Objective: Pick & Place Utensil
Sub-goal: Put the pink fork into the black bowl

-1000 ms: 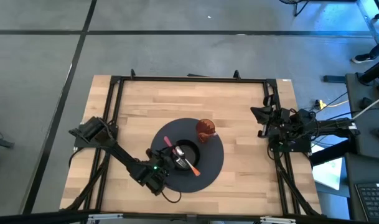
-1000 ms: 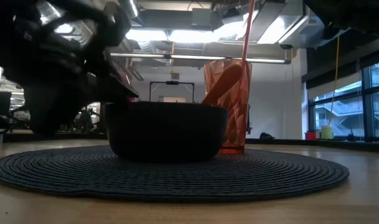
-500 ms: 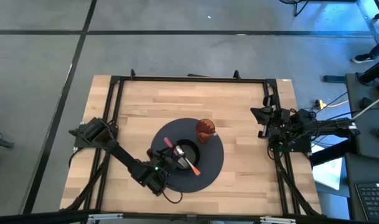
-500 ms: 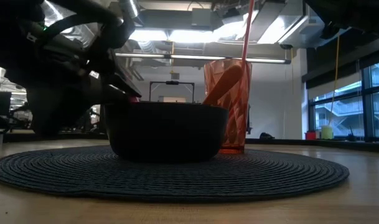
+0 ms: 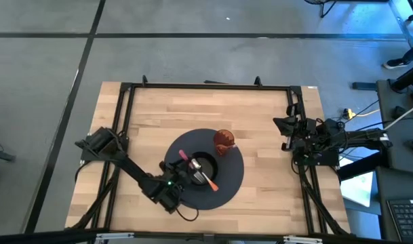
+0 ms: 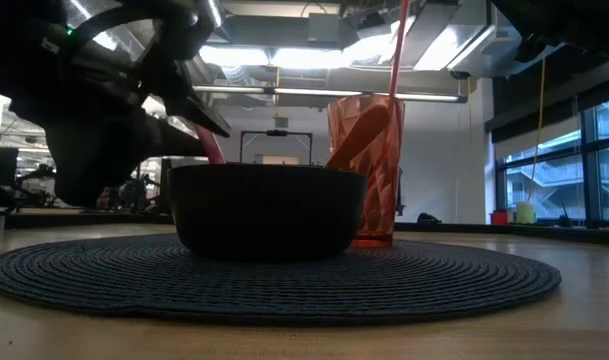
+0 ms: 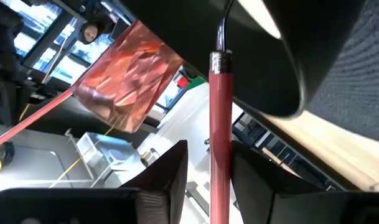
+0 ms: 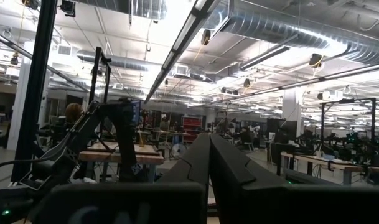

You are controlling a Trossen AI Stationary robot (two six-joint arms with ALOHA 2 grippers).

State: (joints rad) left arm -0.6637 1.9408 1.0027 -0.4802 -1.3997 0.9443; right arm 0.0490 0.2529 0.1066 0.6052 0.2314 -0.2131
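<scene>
**Pink utensil resting in the bowl, left fingers apart around its handle**

High view shows a round dark woven placemat (image 5: 223,186) in the middle of the pale wooden table (image 5: 260,115). On the mat sits a black round bowl (image 5: 201,167), and just beside it, toward the far edge, a translucent orange faceted plastic cup (image 5: 224,140).

Two utensils lie in the bowl: a pink-handled metal utensil (image 5: 182,155) leaning out over the rim on the left arm's side, and an orange-handled utensil (image 5: 209,183) pointing toward the near right of the mat.

At the bowl's near-left rim is the left gripper (image 5: 177,174). From its wrist camera the two dark fingers (image 7: 165,180) stand apart, one on each side of the pink handle (image 7: 219,130), with a visible gap on only one side; I cannot tell whether either finger touches it. The low view shows the pink handle (image 6: 208,143) rising at a slant from behind the bowl's rim, and the orange handle sticking up in front of the cup.

At the table's right edge, well apart from the mat, the right gripper (image 5: 285,126) rests with its fingers (image 8: 192,165) pressed together, holding nothing.
</scene>
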